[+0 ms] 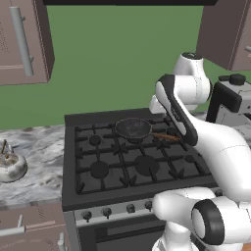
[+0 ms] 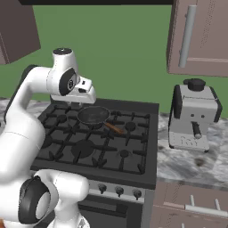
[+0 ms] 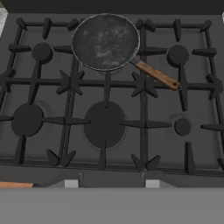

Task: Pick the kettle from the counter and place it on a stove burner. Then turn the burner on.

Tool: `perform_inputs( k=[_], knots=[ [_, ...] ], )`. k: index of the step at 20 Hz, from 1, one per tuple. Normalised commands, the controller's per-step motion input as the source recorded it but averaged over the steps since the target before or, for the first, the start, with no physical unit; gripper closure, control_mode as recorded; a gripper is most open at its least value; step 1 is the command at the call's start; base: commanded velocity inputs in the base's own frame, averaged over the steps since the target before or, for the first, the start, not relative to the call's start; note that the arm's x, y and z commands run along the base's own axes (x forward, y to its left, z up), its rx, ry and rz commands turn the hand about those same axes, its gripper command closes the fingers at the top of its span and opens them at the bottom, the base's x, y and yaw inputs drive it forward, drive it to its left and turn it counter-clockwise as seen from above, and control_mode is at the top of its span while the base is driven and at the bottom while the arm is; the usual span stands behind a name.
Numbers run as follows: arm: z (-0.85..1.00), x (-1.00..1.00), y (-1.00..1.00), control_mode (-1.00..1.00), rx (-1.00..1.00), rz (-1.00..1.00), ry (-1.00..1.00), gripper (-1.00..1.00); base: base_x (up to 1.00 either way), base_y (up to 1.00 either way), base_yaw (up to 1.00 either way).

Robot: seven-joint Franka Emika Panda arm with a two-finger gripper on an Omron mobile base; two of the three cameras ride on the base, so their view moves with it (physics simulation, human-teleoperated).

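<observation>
Nearest, the control knobs [image 1: 107, 212] sit untouched. The kettle [image 1: 10, 165] rests on the marbled desk [image 1: 41, 147] left of the stove [image 1: 132, 162], not yet picked; placing and lighting remain. A frying pan [image 1: 133, 128] occupies a rear burner. Whether the jaws stand apart cannot be told; they hold nothing visible.

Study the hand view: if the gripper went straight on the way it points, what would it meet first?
Probably the stove: the gripper looks down at the black grates around the largest round burner cap, short of the frying pan. Depth is unclear.
</observation>
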Motion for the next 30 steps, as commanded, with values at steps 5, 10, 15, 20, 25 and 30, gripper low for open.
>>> perform_inputs(
  k=[5, 10, 15, 20, 25, 30],
  knots=[
    [0.0, -0.08, 0.1, -1.0, 0.01, 0.0, -0.01, -1.0, 0.0, 0.0, 0.0],
    [0.0, -0.32, 0.6, -1.0, 0.08, 0.0, -0.11, -1.0, 0.0, 0.0, 0.0],
    [0.0, -0.38, 0.75, -1.0, 0.07, 0.01, -0.15, -1.0, 0.0, 0.0, 0.0],
    [0.0, -0.41, 0.45, -1.0, 0.12, 0.07, -0.16, -1.0, 0.0, 0.0, 0.0],
    [0.0, -0.03, 0.64, -1.0, 0.13, 0.04, -0.01, -1.0, 0.0, 0.0, 0.0],
    [0.0, -0.18, 0.5, -1.0, 0.16, 0.07, -0.01, -1.0, 0.0, 0.0, 0.0]
  ],
)
